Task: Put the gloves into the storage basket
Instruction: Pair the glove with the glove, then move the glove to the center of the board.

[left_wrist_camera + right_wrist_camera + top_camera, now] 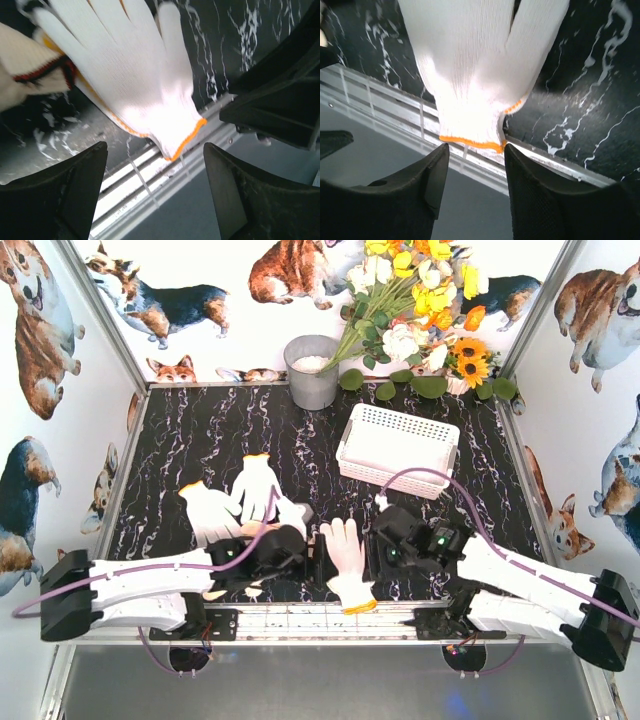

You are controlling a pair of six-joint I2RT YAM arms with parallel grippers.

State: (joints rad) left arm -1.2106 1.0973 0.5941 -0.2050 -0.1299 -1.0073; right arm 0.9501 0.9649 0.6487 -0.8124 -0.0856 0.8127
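One cream-white glove (346, 552) lies flat at the table's near edge, its orange-trimmed cuff (357, 606) over the metal rail. My left gripper (318, 565) is just left of it and my right gripper (376, 543) just right. In the left wrist view this glove (130, 75) lies beyond my left gripper (155, 146), whose jaws are open and hold nothing. My right gripper (476, 149) is open, its tips on either side of the glove's cuff (470, 142) without pinching it. Two more gloves (210, 510) (258, 485) lie at the left. The white storage basket (398, 448) stands at the back right.
A grey metal bucket (312, 370) stands at the back centre beside a bunch of flowers (420, 300). Corgi-printed walls close in the table on three sides. A glove with a red-and-black cuff edge (30, 75) shows at the left of the left wrist view.
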